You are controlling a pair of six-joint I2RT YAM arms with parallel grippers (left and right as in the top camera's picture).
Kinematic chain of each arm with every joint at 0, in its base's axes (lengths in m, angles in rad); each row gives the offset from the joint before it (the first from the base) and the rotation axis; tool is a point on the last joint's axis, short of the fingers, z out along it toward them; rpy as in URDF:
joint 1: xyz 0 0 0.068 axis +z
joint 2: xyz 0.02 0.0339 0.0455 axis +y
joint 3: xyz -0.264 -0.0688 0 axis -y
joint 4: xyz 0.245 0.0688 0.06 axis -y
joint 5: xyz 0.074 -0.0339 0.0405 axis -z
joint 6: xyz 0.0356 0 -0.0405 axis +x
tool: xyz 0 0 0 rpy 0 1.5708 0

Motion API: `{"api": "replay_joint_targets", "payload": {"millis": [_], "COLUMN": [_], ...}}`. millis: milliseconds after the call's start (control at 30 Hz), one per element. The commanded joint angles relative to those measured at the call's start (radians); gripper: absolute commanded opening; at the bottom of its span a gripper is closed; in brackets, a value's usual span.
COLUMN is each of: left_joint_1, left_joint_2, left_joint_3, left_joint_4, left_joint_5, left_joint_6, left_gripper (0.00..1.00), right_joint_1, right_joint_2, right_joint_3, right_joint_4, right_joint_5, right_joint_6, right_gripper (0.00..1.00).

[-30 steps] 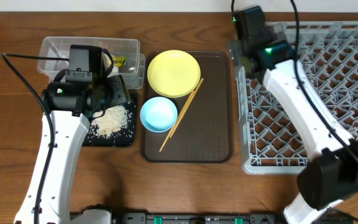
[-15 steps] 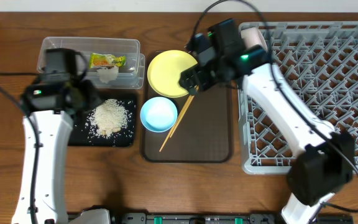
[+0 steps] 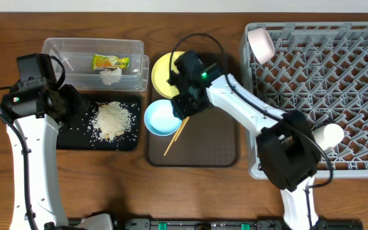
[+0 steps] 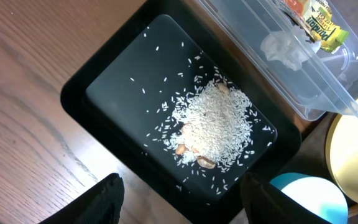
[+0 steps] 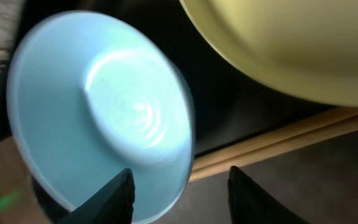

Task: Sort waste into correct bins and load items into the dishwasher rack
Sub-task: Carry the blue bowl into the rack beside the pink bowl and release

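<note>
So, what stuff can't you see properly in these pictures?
Overhead: the right arm hides much of the yellow plate and the upper ends of the chopsticks.
Right wrist: the blue bowl is blurred; whether the right gripper touches it is unclear.
Left wrist: the snack wrapper is cut off by the top edge.
Overhead: the left arm covers one end of the black tray.

rice (image 3: pixel 112 119) in tray (image 3: pixel 76 107), wrapper (image 3: pixel 110 62) in tub (image 3: pixel 69 48)
</note>
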Motion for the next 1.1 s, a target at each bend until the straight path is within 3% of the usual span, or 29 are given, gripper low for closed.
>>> {"api": "replay_joint_targets", "payload": {"millis": [0,333,733,1067], "left_joint_1": [0.004,0.004,0.004,0.004], "left_joint_2": [-0.002,-0.002,-0.002,-0.002], "left_joint_3": [0.007,0.007,0.007,0.007], "left_joint_4": [-0.003,-0.003,-0.003,-0.002], "left_joint_5": [0.018,0.018,0.018,0.018], "left_joint_6": [-0.01,-0.009,-0.009,-0.01], "left_gripper": [0.64,0.64,0.64,0.64], "right_joint_1": [0.018,0.019,-0.026,-0.203], "right_joint_2": [0.036,0.051,-0.063,-0.335], "right_joint_3": [0.004,0.004,0.006,0.006], "right_joint_4": [-0.002,-0.002,0.007,0.008], "right_joint_5": [0.042,0.104,0.122,0.506], "right_joint_6": [0.058,0.098,0.047,-0.064], "right_gripper": [0.43,0.01,0.01,0.01]}}
